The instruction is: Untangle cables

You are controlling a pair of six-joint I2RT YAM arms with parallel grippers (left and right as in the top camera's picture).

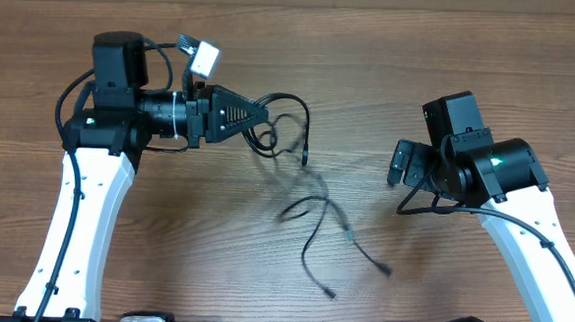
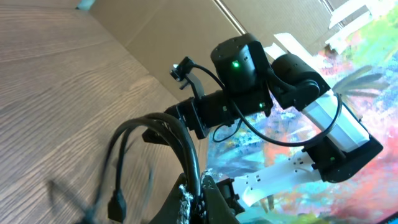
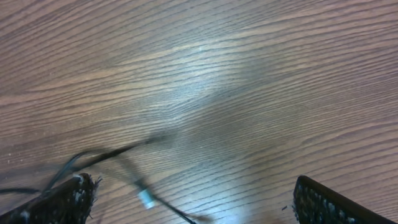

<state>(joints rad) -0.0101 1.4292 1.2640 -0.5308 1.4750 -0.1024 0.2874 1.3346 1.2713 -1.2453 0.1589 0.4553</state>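
L end effector (image 1: pixel 267 120) is shut tight on the cables (image 1: pixel 349 235). It pinches a looped bunch at its tip, w/ one loop arching just past the jaws and a short plug end dangling beside it. From that pinch the rest trails diagonally across the table (image 1: pixel 371 67), away to the right and back toward the robot's base side. It ends in two loose plug tips between the arms. The mid stretch is blurred, so can't tell if it rests on the wood or hangs just above.

R end effector (image 1: pixel 401 165) is wide open and holds nothing. It's the nearer one to the free strands, which lie to its left and slightly base-ward. Its wrist view shows a strand and a pale plug tip (image 3: pixel 146 199) low between its fingers (image 3: pixel 68 199), closer to the left one.

Pose: L forearm is level and points at R arm. R wrist is tipped down at the table.
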